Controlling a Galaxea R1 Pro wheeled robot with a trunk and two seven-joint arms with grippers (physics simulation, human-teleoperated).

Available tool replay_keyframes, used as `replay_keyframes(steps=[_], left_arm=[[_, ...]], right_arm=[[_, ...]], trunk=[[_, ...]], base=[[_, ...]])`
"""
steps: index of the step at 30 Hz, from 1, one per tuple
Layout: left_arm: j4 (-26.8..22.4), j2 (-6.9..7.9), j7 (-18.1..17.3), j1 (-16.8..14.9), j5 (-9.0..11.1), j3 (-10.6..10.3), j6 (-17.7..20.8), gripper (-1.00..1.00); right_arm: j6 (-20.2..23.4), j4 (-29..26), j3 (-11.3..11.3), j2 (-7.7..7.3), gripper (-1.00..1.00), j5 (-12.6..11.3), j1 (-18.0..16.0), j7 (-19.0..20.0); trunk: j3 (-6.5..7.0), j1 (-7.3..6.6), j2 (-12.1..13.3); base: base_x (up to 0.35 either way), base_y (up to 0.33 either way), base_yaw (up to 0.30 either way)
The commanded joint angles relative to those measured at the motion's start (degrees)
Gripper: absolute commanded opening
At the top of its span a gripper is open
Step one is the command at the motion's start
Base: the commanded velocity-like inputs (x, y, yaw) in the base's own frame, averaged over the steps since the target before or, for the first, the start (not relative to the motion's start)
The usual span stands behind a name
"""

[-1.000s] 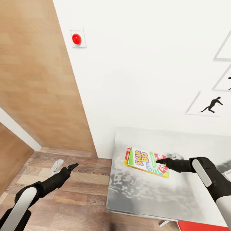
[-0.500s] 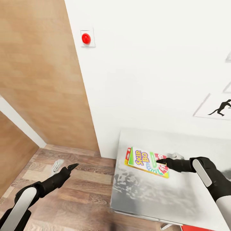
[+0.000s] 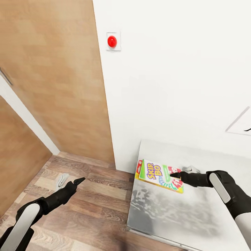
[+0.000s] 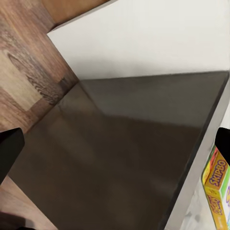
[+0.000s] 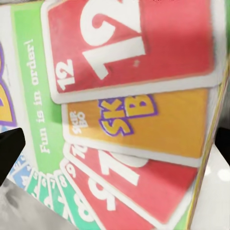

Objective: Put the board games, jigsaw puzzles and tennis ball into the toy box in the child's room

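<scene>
Skip-Bo board game (image 3: 159, 176): a flat, brightly printed box held in the air over the near-left part of a pale surface, tilted slightly, its yellow-and-green lid facing up; the right wrist view (image 5: 129, 115) shows the printed cards and the line "Fun is in order!" close up.

Right claw (image 3: 175, 175): closed on the box's right edge, with the black forearm reaching in from the right side of the head view.

Second box: a red edge (image 3: 139, 169) shows just beneath the Skip-Bo lid at its left end; whether it is a separate box or the same game's base cannot be told.

Surface below: a pale grey mottled top (image 3: 195, 216), its corner meeting the white wall (image 3: 174, 87); its edge and dark side show in the left wrist view (image 4: 143, 158), with the game's yellow corner (image 4: 215, 184) beyond.

Left claw (image 3: 79, 181): held low over the wood floor (image 3: 87, 209), well apart from the game, gripping nothing; whether it is open or closed cannot be told.

Floor item: a small pale grey object (image 3: 62, 180) lies just beside the left arm.

Surroundings: a red round button on a white plate (image 3: 112, 41) is on the wall, beside a wood-panelled door (image 3: 59, 87).
</scene>
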Motion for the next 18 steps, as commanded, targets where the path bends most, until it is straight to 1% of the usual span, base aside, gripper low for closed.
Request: replay_keyframes(steps=[1, 11, 14, 18], left_arm=[[-0.1, -0.01, 0.5, -0.1, 0.6, 0.0, 0.2, 1.00], [-0.1, -0.01, 0.5, -0.1, 0.6, 0.0, 0.2, 1.00], [-0.1, -0.01, 0.5, -0.1, 0.6, 0.0, 0.2, 1.00], [-0.1, -0.01, 0.5, -0.1, 0.6, 0.0, 0.2, 1.00]], right_arm=[[0.1, 0.0, 0.1, -0.05, 1.00, 0.3, 0.0, 0.4], [0.1, -0.1, 0.1, -0.10, 1.00, 0.3, 0.0, 0.4], [0.1, -0.2, 0.1, -0.10, 1.00, 0.3, 0.0, 0.4], [0.1, -0.3, 0.1, -0.10, 1.00, 0.3, 0.0, 0.3]], trunk=[[-0.11, 0.09, -0.1], [-0.11, 0.09, -0.1], [-0.11, 0.09, -0.1], [-0.11, 0.09, -0.1]], base=[[0.000, 0.000, 0.025], [0.000, 0.000, 0.023], [0.000, 0.000, 0.138], [0.000, 0.000, 0.210]])
